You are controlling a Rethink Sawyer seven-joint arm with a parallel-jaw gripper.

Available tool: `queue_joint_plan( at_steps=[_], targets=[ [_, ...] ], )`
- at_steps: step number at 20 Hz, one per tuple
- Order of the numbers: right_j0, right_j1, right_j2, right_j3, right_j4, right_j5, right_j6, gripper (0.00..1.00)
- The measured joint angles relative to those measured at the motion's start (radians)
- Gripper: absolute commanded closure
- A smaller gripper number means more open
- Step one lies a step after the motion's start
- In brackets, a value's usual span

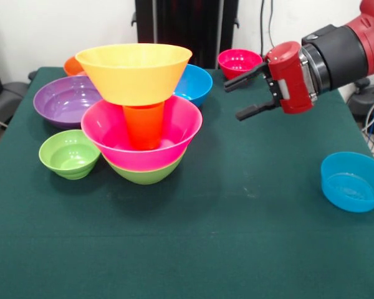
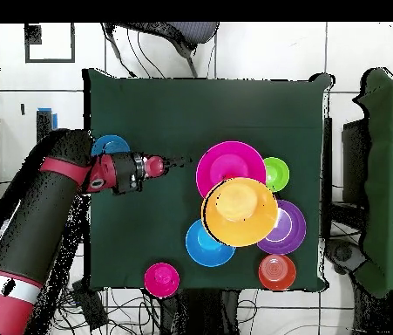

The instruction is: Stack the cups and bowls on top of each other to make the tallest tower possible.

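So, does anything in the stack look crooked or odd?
Yes. The large orange bowl sits on the upright orange cup inside the pink bowl, and overhead it looks shifted off the pink bowl's centre. The gripper is open, apart.

Lab (cables (image 2: 130, 307), green-clothed table (image 1: 237, 237))

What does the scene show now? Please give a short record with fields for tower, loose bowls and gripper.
tower: green bowl lowest, pink bowl in it, orange cup upright inside, big orange bowl on the cup
loose bowls: purple, small green, blue behind the tower, small red, blue at the table's edge
gripper: gripper open, empty, beside the tower
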Motion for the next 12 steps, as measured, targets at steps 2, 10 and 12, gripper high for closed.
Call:
queue_joint_plan(
  at_steps=[2, 10, 12],
  targets=[
    [-0.010, -0.002, 0.007, -0.008, 0.017, 0.005, 0.000, 0.00],
    [-0.065, -0.010, 0.043, -0.041, 0.045, 0.040, 0.000, 0.00],
    [-0.077, -0.013, 0.052, -0.045, 0.044, 0.044, 0.000, 0.00]
  ],
)
